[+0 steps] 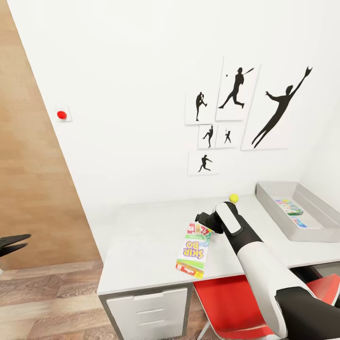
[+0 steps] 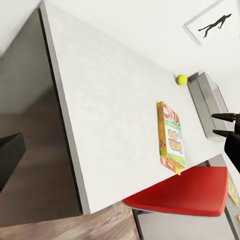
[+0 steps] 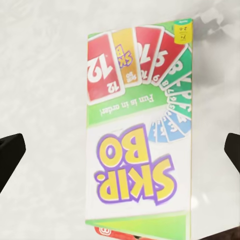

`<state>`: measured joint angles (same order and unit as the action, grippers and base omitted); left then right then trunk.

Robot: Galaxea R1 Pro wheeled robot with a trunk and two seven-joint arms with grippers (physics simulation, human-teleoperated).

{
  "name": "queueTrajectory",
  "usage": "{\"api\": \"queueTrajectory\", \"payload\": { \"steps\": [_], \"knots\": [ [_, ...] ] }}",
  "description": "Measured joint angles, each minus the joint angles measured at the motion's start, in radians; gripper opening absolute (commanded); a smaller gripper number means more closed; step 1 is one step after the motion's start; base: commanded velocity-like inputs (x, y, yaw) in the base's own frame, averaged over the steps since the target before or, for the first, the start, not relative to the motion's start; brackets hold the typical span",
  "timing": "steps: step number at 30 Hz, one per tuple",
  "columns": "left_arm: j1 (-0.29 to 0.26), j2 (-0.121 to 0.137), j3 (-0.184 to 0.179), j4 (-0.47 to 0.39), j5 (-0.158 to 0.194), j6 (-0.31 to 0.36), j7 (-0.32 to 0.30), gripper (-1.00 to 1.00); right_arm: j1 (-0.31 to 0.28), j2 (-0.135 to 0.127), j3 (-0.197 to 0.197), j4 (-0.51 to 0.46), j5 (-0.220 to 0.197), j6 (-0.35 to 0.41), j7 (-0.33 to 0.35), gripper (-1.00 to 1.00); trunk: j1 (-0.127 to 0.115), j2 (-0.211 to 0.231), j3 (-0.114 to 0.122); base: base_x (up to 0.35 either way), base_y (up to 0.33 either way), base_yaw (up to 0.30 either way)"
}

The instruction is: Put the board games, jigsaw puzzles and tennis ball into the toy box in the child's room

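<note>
In the head view, the Skip-Bo board game [image 1: 194, 250] lay flat on the pale worktop [image 1: 141, 236] at lower centre of the frame, near the front edge. The right gripper [image 1: 202, 221] hovered at the box's far end. In the right wrist view its dark fingertips [image 3: 11, 155] stood spread wide at either side of the game [image 3: 140, 140], clear of the box edges.

The tennis ball [image 1: 233, 198] sat behind the arm, toward the wall. The grey toy box [image 1: 302, 212] occupied the right of the frame, with what seemed to be two colourful flat items [image 1: 289, 207] inside, too small to identify.

The left gripper [image 1: 13, 243] showed at the left edge over the wood floor [image 1: 47, 293], its jaws wide open. A red chair [image 1: 231, 302] stood under the worktop.
</note>
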<state>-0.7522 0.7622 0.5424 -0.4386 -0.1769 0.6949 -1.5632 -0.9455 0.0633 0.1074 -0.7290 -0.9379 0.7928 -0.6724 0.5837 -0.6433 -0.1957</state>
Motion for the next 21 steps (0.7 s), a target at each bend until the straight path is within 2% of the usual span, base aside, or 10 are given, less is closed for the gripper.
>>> {"api": "queueTrajectory", "payload": {
  "steps": [4,10,21],
  "knots": [
    [0.000,0.018,0.002,0.019,0.003,0.000,0.000,1.00,0.000,-0.001,-0.001,0.000,0.000,0.000,0.000,1.00,0.000,0.000,-0.007,0.000,0.000,0.000],
    [0.001,0.027,0.002,0.033,0.004,0.004,0.000,1.00,0.000,-0.001,-0.001,0.001,0.000,0.000,0.000,1.00,0.000,0.000,-0.016,0.000,0.000,0.000],
    [0.001,0.015,-0.002,0.037,0.004,0.008,0.000,1.00,0.000,-0.001,0.000,0.000,0.000,0.000,0.001,1.00,0.000,0.000,-0.035,0.000,0.000,0.000]
  ]
}}
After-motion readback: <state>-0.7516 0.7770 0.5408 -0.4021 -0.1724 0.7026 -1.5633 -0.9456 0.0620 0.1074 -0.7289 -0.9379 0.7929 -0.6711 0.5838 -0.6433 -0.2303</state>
